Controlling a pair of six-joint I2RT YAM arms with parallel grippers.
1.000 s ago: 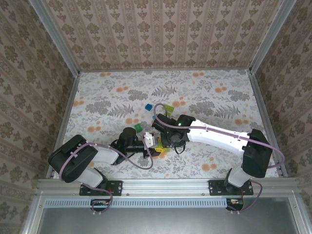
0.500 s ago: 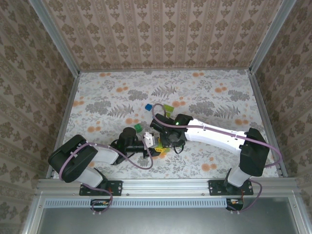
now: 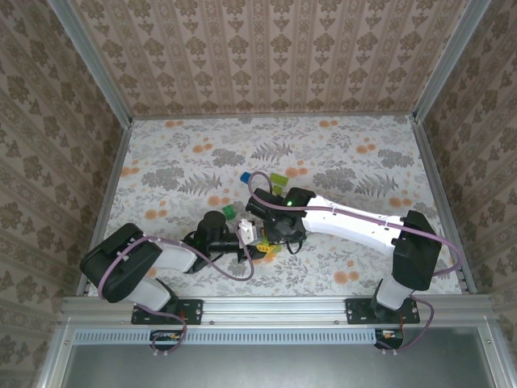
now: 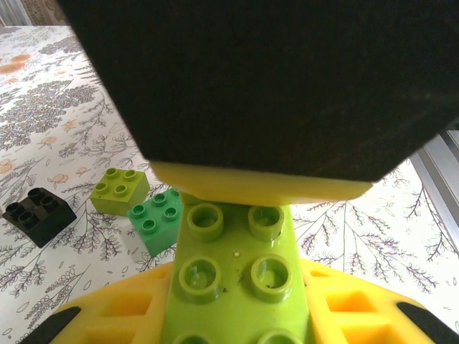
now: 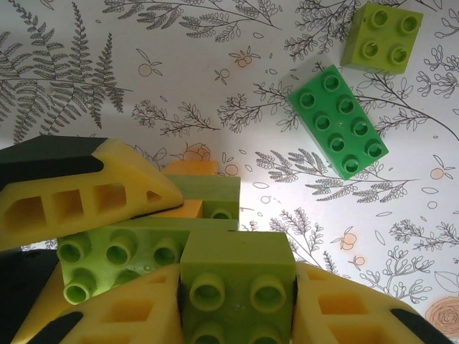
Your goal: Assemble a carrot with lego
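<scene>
Two-arm assembly at the lower centre of the top view, on the floral table [image 3: 339, 153]. The left gripper [image 4: 233, 315] is seen with its jaws narrowed onto a long light green brick [image 4: 229, 272], which is clamped between the yellow fingers [image 4: 107, 315], studs facing up. The right gripper [image 5: 237, 308] is seen with its jaws drawn in on a square light green brick [image 5: 237, 276], both yellow pads being pressed against its sides. In the right wrist view the square brick is placed in front of one end of the long brick; whether the two are pressed together cannot be told. An orange brick [image 5: 188, 170] is partly hidden behind the long brick, beside the left arm's yellow finger. The remaining lego is scattered on the table: an eight-stud green brick [image 5: 338, 122] and a four-stud light green brick [image 5: 380, 36] at the upper right of the right wrist view, a black brick [image 4: 37, 213] at the left edge of the left wrist view, and a blue brick [image 3: 245, 178] above both grippers in the top view.
</scene>
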